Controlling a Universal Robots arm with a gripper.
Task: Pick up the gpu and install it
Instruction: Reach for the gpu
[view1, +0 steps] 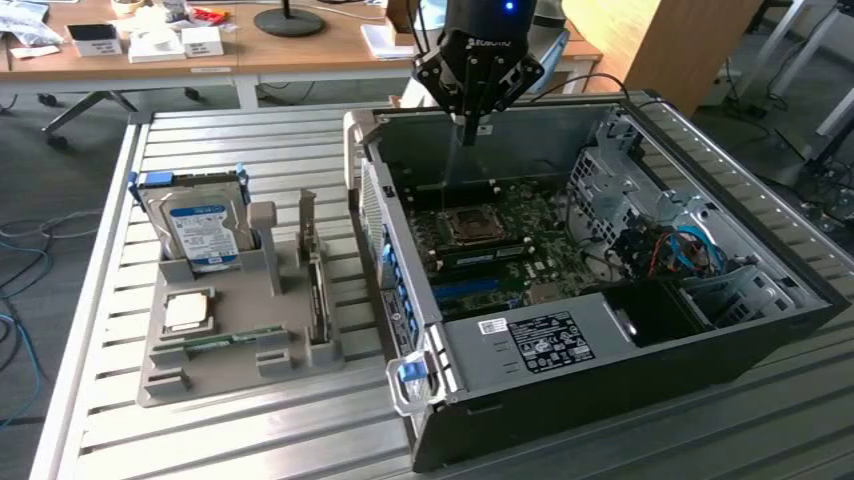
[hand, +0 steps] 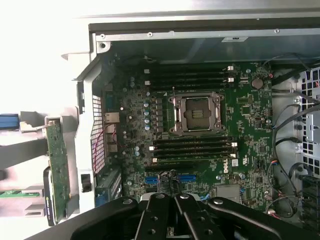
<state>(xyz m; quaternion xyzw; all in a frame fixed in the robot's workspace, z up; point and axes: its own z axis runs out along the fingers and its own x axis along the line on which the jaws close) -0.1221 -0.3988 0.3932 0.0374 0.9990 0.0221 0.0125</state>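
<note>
Closed hand (view1: 470, 126) hangs above the case (view1: 601, 400), gpu (view1: 318, 290) well apart outside.

Ext. view: soft even light, sheen on table slats (view1: 240, 140) at 10 o'clock. Wrist view: bg outside case (hand: 200, 35) blown white, motherboard (hand: 250, 125) evenly lit.

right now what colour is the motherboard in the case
Dark green. The motherboard shows best in the wrist view.
</note>
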